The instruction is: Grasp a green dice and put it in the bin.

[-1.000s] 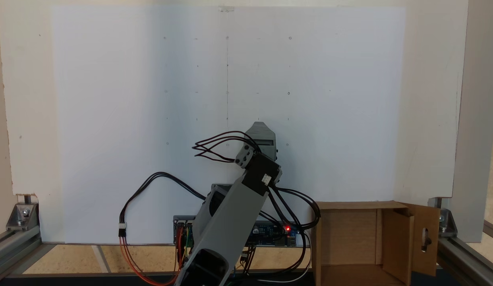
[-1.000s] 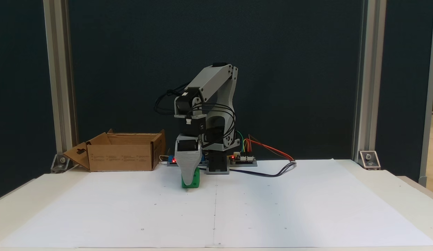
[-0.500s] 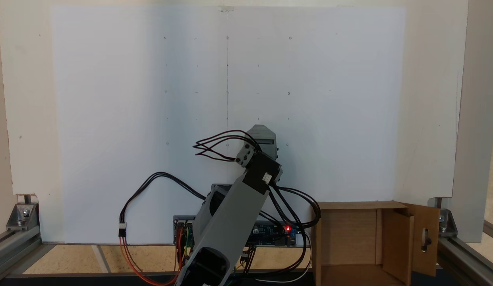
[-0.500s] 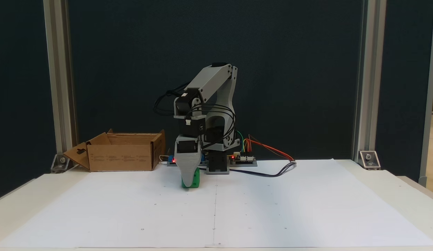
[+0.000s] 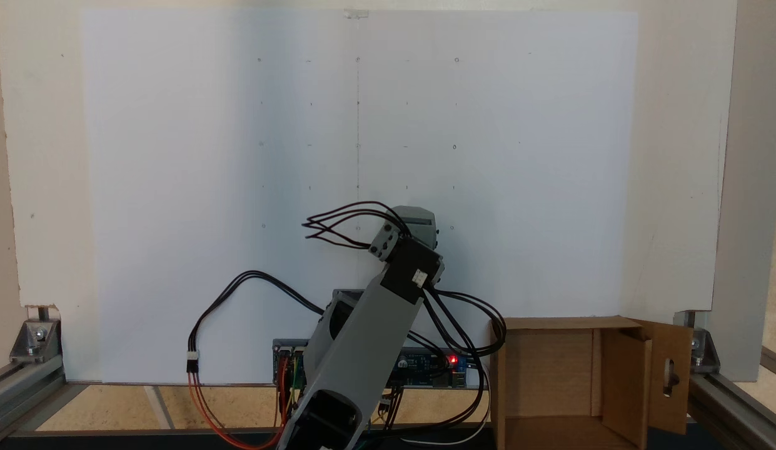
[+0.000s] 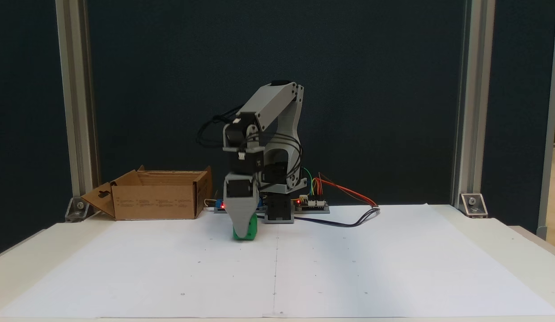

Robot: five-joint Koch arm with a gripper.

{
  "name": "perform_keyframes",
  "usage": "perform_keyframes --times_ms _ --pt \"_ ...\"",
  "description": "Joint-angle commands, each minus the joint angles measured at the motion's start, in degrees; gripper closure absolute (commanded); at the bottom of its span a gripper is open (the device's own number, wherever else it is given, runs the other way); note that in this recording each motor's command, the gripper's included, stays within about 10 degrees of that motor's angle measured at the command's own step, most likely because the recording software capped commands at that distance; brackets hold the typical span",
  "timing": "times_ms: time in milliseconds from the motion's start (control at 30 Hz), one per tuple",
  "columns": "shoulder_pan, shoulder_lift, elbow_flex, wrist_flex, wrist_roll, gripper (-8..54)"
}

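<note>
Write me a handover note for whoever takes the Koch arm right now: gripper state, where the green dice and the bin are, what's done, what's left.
Gripper: down at the green dice, one gray jaw in front of it; the other jaw is hidden, so open or shut cannot be told.
Green dice: low at the white paper, just in front of the arm's base; whether it touches the sheet is unclear.
Bin: open cardboard box, left of the arm in that fixed view, apart from the dice.
Done: gripper brought to the dice.
Left: confirm the grasp, lift, carry to the bin, release.
</note>
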Motion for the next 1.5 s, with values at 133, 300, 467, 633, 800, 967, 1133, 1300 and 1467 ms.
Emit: perform_keyframes --times_ms 133,300,467,633,800,967,1133,1300,1467 --pt "-1.58 2.02 -25.47 22.39 12.39 34.0" --pt "-2.64 2.02 -44.63 37.33 14.33 34.0" --pt "3.69 2.02 -53.70 43.07 14.33 34.0" --pt "22.50 1.93 -53.70 39.37 13.80 34.0" --pt "38.06 0.70 -53.79 34.45 9.23 34.0" --pt "53.96 -6.86 -53.79 26.63 3.43 34.0" --pt "64.34 -15.47 -53.79 18.37 -0.44 34.0" --pt "70.66 -22.50 -53.79 7.38 -2.99 34.0" --pt "72.16 -24.70 -53.79 6.94 -4.92 34.0"
